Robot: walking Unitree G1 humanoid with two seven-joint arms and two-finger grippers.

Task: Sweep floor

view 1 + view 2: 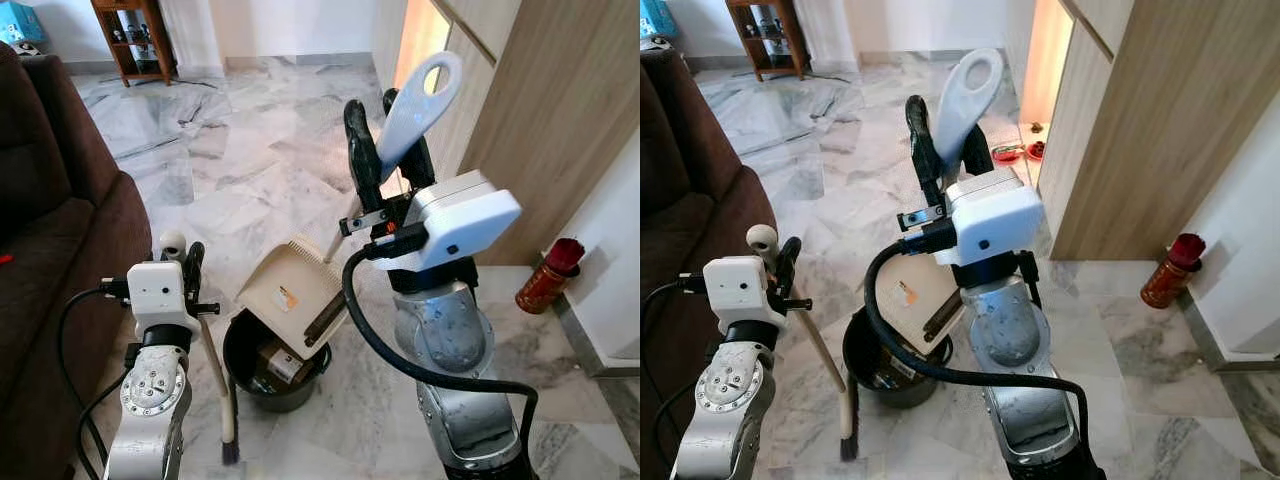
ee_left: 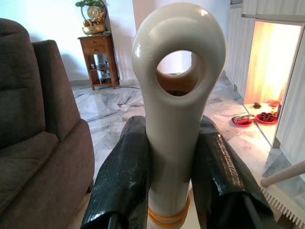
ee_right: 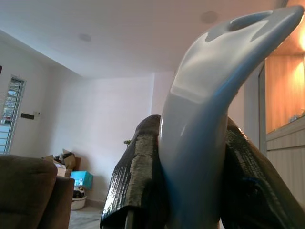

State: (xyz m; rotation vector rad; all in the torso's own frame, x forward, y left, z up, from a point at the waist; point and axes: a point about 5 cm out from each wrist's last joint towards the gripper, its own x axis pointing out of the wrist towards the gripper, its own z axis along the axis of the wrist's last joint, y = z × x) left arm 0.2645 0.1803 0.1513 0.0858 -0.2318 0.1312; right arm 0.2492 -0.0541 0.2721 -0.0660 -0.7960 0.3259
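Observation:
My right gripper (image 1: 388,150) is shut on the pale looped handle (image 1: 420,95) of a beige dustpan (image 1: 290,285). The pan hangs tilted, its mouth down over a black bin (image 1: 240,345) on the marble floor. Some rubbish (image 1: 281,362) lies inside the bin. To the left, my left gripper (image 1: 185,258) is shut on the cream ring-ended handle (image 2: 176,95) of a small brush. Its dark bristles (image 1: 230,447) rest on the floor beside the bin. In the right wrist view the black fingers (image 3: 138,176) clamp the dustpan handle (image 3: 209,109) from both sides.
A brown sofa (image 1: 55,210) runs along my left, close to the left arm. A wooden cabinet (image 1: 560,110) and a red canister (image 1: 548,275) stand to the right. A wooden shelf (image 1: 130,35) is far back left; red dishes (image 1: 1015,152) sit on the floor by the lit doorway.

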